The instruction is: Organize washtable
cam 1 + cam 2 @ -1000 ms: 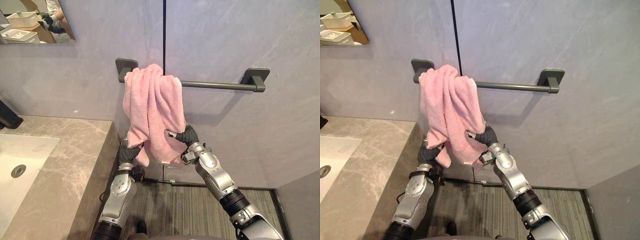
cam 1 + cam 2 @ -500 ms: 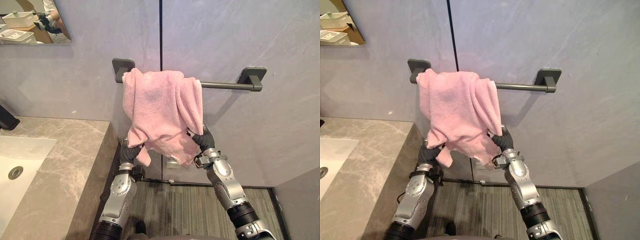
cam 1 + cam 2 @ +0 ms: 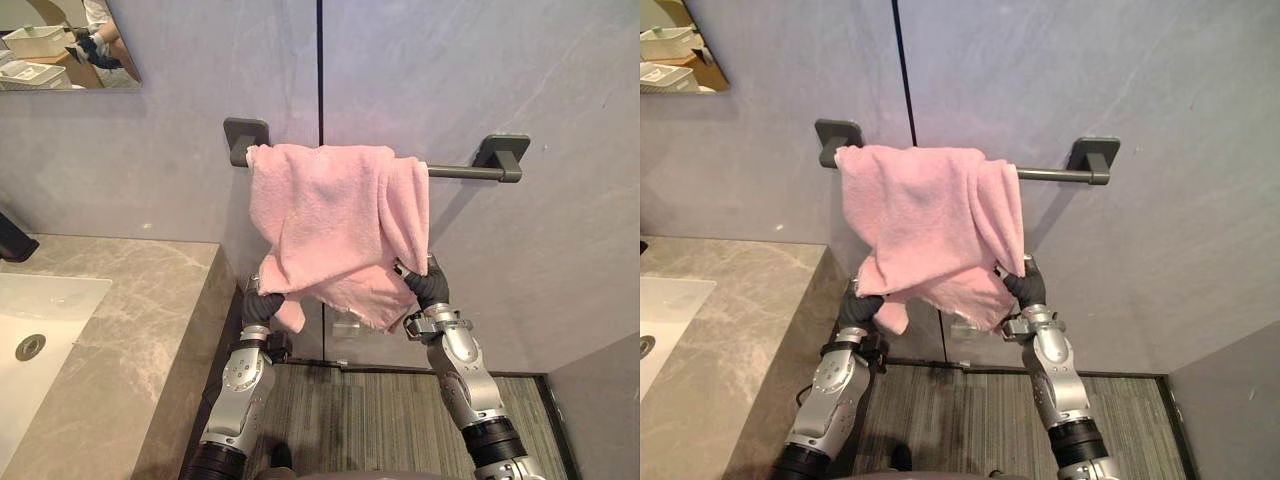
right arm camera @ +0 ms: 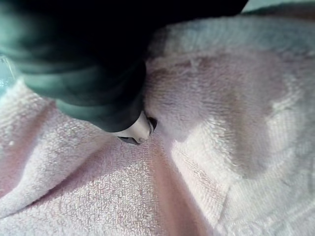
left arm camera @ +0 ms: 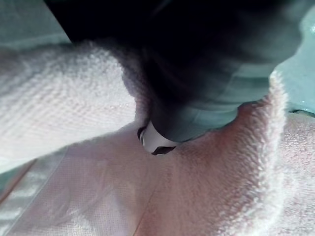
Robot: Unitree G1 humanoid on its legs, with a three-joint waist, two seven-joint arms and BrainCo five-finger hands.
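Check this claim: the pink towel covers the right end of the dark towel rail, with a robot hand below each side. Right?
No: the left eye view shows the pink towel covering the towel rail's left end; left hand and right hand sit below.

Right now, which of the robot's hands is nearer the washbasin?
Left. The left hand is by the counter holding the washbasin; the right hand is at the pink towel's far edge.
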